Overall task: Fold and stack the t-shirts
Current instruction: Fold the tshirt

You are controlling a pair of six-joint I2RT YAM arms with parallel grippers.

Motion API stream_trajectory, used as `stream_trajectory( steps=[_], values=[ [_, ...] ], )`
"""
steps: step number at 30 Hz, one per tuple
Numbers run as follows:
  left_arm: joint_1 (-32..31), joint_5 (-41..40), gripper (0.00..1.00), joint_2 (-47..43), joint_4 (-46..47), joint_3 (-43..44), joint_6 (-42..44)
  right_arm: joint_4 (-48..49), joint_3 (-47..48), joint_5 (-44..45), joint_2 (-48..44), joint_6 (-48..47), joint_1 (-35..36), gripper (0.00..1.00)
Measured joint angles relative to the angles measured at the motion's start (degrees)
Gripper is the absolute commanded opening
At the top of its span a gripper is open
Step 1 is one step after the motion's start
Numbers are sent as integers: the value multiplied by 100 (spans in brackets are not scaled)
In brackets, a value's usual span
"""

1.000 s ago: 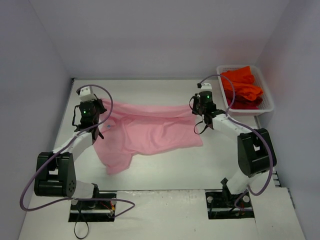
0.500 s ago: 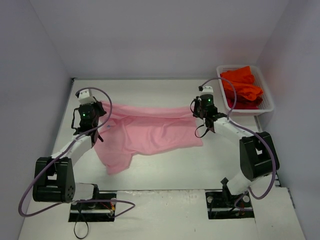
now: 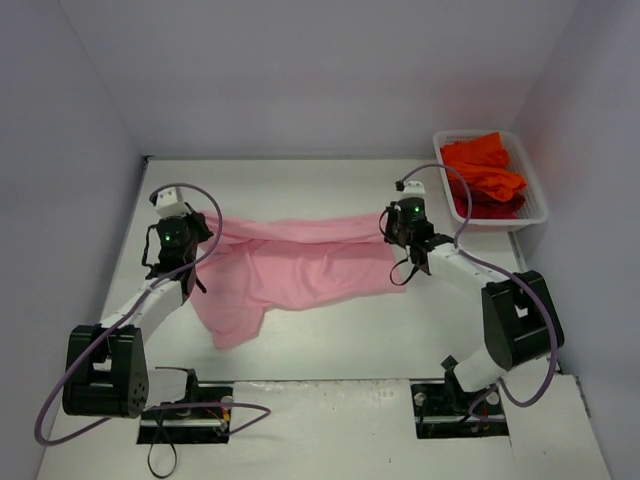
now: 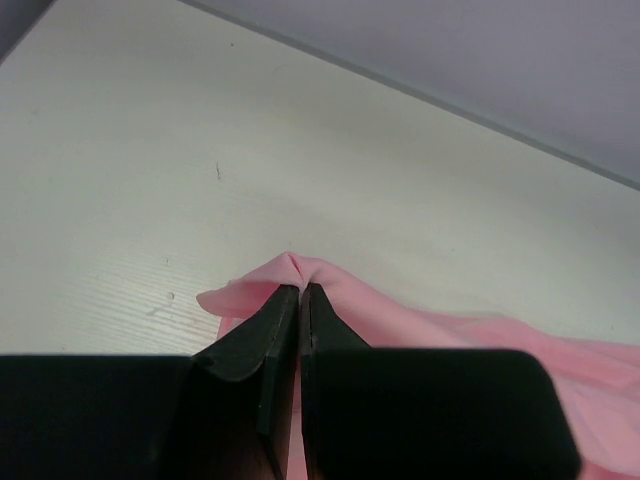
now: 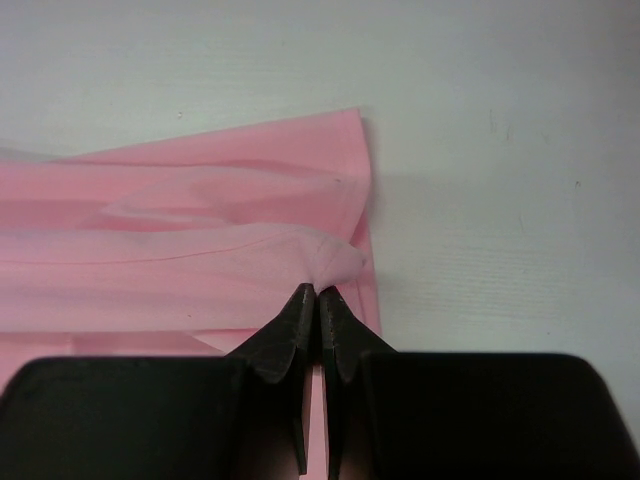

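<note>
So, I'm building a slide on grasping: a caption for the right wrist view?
Right gripper shut on a bunched fold of the pink t-shirt, over the white table.

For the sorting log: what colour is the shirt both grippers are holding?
Plain light pink t-shirt; shows best in the top external view.

Your left wrist view cuts the pink t-shirt (image 4: 410,318) off at 4 o'clock. Overhead, you cannot count the orange-red t-shirts (image 3: 484,172) heaped in the basket (image 3: 495,223).
</note>
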Motion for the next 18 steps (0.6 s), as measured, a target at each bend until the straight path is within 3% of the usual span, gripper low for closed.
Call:
stream_trajectory(
  steps=[18],
  values=[
    [0, 39, 0, -181, -490, -136, -428, 44, -699, 20, -142, 297, 232, 0]
  ],
)
